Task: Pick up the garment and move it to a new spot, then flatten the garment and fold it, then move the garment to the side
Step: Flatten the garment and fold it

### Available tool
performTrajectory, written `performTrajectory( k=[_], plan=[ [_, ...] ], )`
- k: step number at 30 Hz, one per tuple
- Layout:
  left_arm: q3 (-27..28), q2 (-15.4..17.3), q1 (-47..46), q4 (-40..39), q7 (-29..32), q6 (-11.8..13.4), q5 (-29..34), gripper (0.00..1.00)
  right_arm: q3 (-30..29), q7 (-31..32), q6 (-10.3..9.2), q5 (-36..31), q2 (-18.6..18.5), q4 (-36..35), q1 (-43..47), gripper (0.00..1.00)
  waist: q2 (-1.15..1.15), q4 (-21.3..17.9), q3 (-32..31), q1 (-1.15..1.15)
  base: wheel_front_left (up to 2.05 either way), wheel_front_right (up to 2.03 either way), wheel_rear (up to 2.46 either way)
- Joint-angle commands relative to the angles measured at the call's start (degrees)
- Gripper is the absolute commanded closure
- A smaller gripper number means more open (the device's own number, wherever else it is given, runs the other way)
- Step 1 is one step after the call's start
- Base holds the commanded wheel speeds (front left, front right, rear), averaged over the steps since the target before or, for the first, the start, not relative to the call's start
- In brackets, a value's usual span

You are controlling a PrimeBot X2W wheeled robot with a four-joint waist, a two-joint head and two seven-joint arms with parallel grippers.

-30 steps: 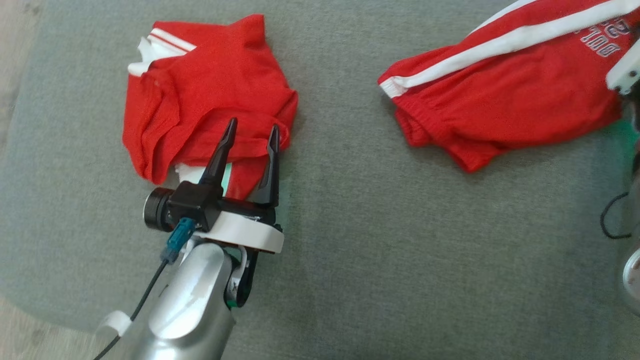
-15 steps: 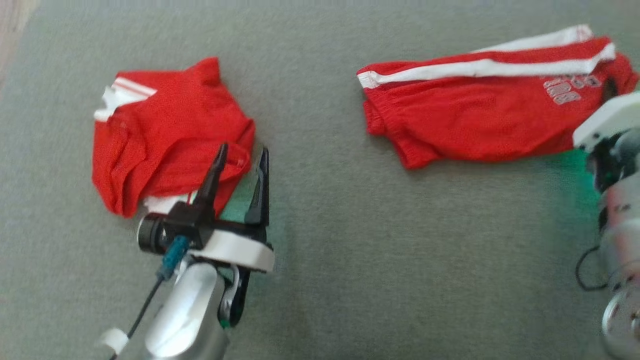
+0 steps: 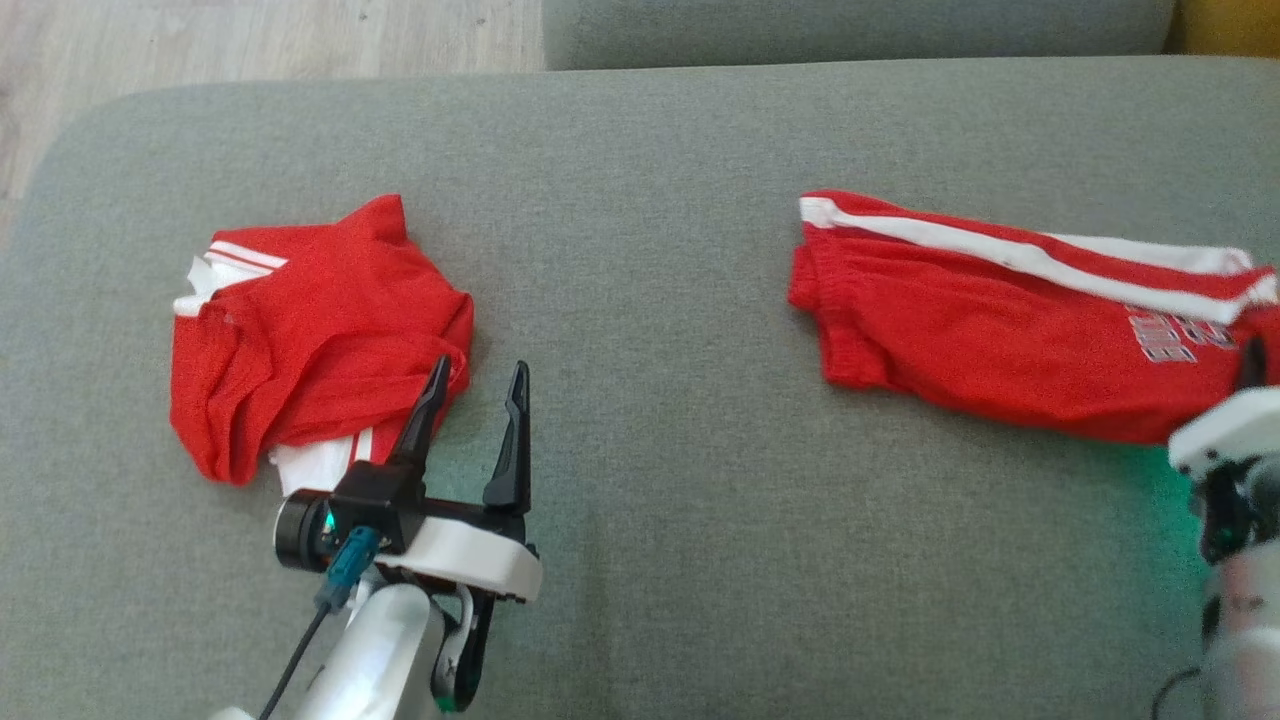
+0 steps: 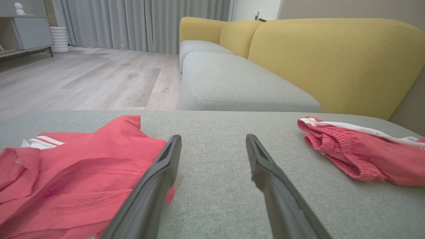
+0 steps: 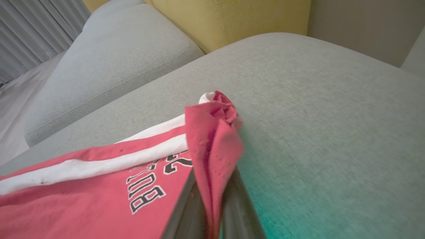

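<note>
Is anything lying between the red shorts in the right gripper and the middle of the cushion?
Nothing visible does. The right gripper is shut on the shorts at their edge, and the grey cushion lies bare from the shorts across to the open left gripper, which sits beside the crumpled red shirt on the left.

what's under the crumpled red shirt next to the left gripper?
White fabric with a red stripe pokes out from under the red shirt's near edge, lying on the grey cushion. How far it runs beneath, and whether it's the same garment, is covered.
</note>
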Motion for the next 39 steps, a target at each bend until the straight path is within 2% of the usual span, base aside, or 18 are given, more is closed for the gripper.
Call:
performTrajectory(
  k=[1, 11, 19, 30, 34, 39],
  plan=[
    [1.89, 0.48, -0.7, -1.56, -0.55, -0.17, 0.29, 0.0, 1.15, 0.12, -0.09, 0.38, -0.81, -2.7, -0.39, 1.0, 0.0, 0.19, -0.06, 0.02, 0.0, 0.0, 0.0],
    [2.29, 0.61, -0.63, -1.4, -0.55, -0.24, 0.44, 0.0, 0.41, 4.69, -0.09, 4.59, 1.64, -15.95, 4.99, 1.0, 0.0, 0.57, 0.16, 0.02, 0.0, 0.0, 0.0],
    [2.22, 0.64, -0.99, -0.42, -0.55, -0.38, 0.52, 0.0, 5.54, 5.59, -0.09, 8.47, 4.13, -24.18, 6.06, 1.0, 0.0, 0.86, -0.93, 0.02, 0.0, 0.0, 0.0],
    [1.96, 0.58, -0.92, 0.49, -0.55, -0.44, 0.06, 0.0, 22.57, 5.47, -0.09, 17.06, 5.26, -29.29, 4.67, 1.0, 0.0, 2.45, -2.48, 0.02, 0.0, 0.0, 0.0],
    [1.65, 0.56, -0.9, 0.66, -0.55, -0.45, 0.02, 0.0, 28.47, 4.77, -0.09, 19.11, 5.56, -28.23, 3.99, 1.0, 0.0, 3.73, -2.5, 0.02, 0.0, 0.0, 0.0],
    [1.38, 0.54, -1.0, 0.83, -0.55, -0.41, -0.16, 0.0, 34.79, 3.63, -0.09, 20.44, 5.71, -23.43, 2.69, 1.0, 0.0, 5.51, -2.2, 0.02, 0.0, 0.0, 0.0]
  ],
)
